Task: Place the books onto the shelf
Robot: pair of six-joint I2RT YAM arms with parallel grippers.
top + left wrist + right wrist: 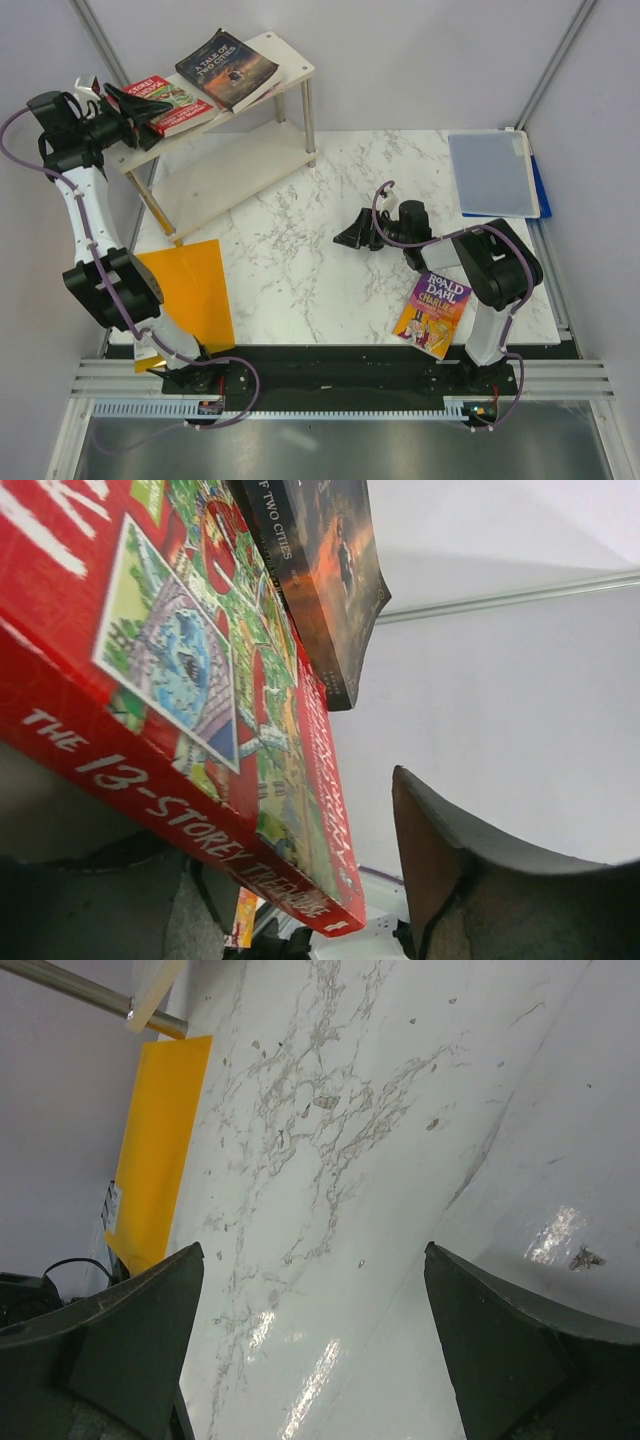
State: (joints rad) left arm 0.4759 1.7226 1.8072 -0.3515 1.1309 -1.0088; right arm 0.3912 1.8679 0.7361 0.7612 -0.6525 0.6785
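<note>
Left wrist view reads "The 13-Storey Treehouse" on the Treehouse book [200,680] and "of Two Cities" on the Two Cities book [330,570] — both lie flat on the shelf [290,60] top tier. The Roald Dahl book [433,313] lies on the marble table [300,260]. The left gripper [158,112] is parted at the Treehouse book's edge; the right gripper [312,1255] is wide, empty.

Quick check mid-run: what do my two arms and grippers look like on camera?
The left arm and right arm have white links with bulky black joints. A purple-grey cable loops along each. The left gripper and right gripper are black, with broad tapered fingers.
</note>
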